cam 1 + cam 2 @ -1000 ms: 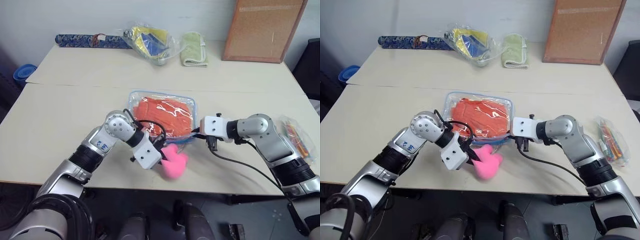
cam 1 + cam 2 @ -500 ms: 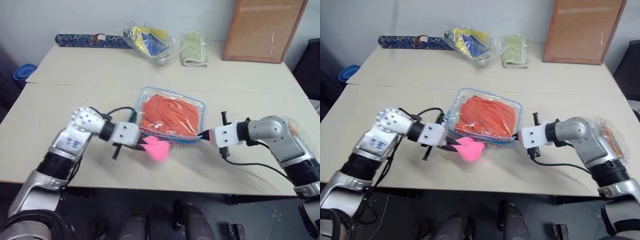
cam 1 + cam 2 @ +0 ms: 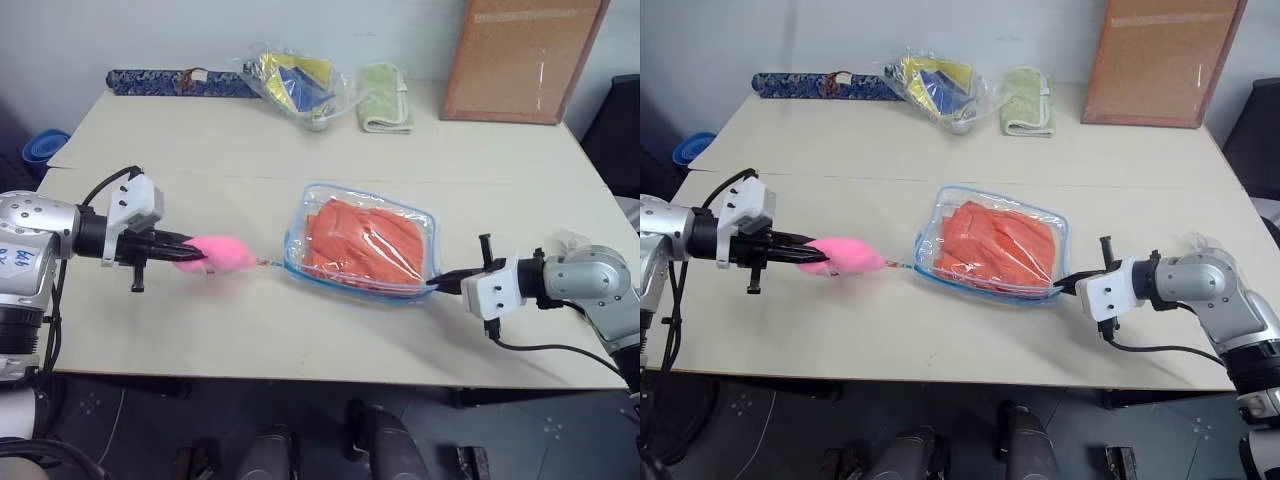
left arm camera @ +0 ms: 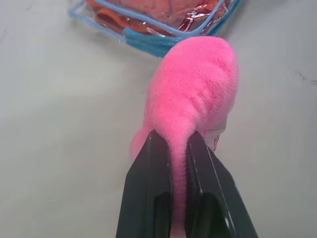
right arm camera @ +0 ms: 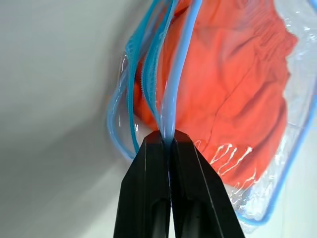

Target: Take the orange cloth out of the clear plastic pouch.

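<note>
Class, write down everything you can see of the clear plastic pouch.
The clear plastic pouch is a flat transparent rectangle with rounded corners and light blue zipper edging. It lies on the table with the orange cloth inside. The right gripper pinches its blue edge; a thin cord joins it to the pink plush.

We see a clear plastic pouch [image 3: 365, 243], glossy and crinkled, with light blue zipper edging that looks like woven tape. Inside it lies an orange cloth [image 3: 362, 240], soft, matt and gathered in folds. A pink plush lump [image 3: 220, 254] looks fuzzy and velvety. Both end effectors, left [image 4: 178, 144] and right [image 5: 170, 141], have smooth black plastic fingers with a dull sheen. The desk [image 3: 200, 150] is pale, smooth and matt. At the back stand a rough brown cork board [image 3: 520, 55] in a wooden frame and a pale green terry towel [image 3: 385, 98].
</note>
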{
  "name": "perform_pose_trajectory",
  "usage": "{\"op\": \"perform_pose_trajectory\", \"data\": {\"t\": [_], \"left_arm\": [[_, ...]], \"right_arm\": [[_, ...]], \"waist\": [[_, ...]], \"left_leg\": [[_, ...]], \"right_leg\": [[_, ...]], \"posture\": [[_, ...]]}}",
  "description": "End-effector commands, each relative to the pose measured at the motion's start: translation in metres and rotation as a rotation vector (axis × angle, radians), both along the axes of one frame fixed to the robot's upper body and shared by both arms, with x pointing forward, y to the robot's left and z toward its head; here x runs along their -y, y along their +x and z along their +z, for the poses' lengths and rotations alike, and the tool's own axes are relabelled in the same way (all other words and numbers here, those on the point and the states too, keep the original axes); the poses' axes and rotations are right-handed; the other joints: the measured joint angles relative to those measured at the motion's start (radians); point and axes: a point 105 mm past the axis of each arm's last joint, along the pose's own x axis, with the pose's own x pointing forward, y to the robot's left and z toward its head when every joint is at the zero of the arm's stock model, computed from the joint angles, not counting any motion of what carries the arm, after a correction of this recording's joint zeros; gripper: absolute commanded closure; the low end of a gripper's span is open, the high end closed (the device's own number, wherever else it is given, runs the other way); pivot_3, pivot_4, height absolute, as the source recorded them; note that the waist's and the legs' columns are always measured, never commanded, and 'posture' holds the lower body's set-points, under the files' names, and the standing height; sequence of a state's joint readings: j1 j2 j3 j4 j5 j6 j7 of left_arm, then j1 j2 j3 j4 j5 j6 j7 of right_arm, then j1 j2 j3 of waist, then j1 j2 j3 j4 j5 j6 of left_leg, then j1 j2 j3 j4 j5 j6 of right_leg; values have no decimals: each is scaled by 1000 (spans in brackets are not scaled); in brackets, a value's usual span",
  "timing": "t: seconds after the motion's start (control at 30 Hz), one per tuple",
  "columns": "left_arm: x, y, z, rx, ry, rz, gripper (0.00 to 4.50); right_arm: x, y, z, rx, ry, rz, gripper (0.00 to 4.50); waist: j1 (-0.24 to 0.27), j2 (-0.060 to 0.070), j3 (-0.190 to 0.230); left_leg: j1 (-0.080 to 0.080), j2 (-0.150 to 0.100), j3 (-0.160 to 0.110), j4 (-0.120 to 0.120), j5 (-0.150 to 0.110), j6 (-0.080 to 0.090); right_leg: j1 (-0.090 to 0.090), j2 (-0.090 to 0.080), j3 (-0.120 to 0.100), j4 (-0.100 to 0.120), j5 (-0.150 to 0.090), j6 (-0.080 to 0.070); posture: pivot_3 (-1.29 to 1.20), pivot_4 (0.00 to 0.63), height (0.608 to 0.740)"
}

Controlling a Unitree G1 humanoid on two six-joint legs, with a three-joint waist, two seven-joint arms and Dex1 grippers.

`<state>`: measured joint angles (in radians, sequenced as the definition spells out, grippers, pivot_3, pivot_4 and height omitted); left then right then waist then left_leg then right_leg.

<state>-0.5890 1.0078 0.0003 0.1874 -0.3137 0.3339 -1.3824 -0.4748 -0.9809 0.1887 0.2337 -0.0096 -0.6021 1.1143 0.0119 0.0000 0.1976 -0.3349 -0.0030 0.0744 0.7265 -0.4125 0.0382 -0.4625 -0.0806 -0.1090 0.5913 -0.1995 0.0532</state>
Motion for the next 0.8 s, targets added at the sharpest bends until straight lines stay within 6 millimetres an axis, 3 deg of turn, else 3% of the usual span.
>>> {"op": "perform_pose_trajectory", "data": {"t": [0.03,0.1,0.13,0.33,0.57,0.6,0.7,0.77,0.8], "left_arm": [[13,-6,-3,8,-13,-41,4500],[16,-3,-8,-4,-29,-24,4500],[16,-2,-9,-9,-40,-14,4500],[10,5,-18,7,-67,63,2693],[-33,-4,-31,-104,-108,221,662],[-37,-5,-32,-113,-115,233,650],[-48,14,-4,-58,-182,315,650],[-33,31,28,35,-220,283,650],[-14,38,48,97,-237,223,650]], "right_arm": [[-5,0,11,27,48,-8,4490],[-7,0,12,12,71,-24,4490],[-7,0,13,2,86,-39,4266],[-3,-10,18,-60,151,-106,2471],[-10,-32,44,-133,406,-228,138],[-12,-34,47,-141,431,-240,65],[-22,-43,56,-182,536,-266,65],[-27,-44,62,-195,588,-284,65],[-29,-45,64,-204,609,-292,65]], "waist": [[0,0,0],[0,0,0],[0,0,0],[1,0,0],[0,0,0],[-1,0,0],[7,0,0],[20,-1,0],[27,-1,0]], "left_leg": [[0,0,0,0,0,-1],[0,1,0,0,0,-1],[0,1,0,0,0,-1],[0,1,0,0,0,-1],[1,2,0,0,0,-3],[1,2,0,0,-1,-3],[1,3,0,0,-1,-4],[0,2,-1,0,-1,-4],[-1,0,-3,1,-1,-3]], "right_leg": [[0,0,0,0,0,0],[0,0,0,0,0,0],[0,0,0,0,0,0],[0,0,0,0,0,0],[0,0,0,1,0,-1],[0,0,0,1,-1,-1],[0,1,0,1,-1,-2],[0,1,-1,1,-1,-2],[0,2,-3,2,-1,-2]], "posture": [[0,150,740],[0,150,740],[0,150,740],[0,150,740],[0,150,740],[0,150,740],[0,150,740],[0,150,740],[0,150,740]]}}
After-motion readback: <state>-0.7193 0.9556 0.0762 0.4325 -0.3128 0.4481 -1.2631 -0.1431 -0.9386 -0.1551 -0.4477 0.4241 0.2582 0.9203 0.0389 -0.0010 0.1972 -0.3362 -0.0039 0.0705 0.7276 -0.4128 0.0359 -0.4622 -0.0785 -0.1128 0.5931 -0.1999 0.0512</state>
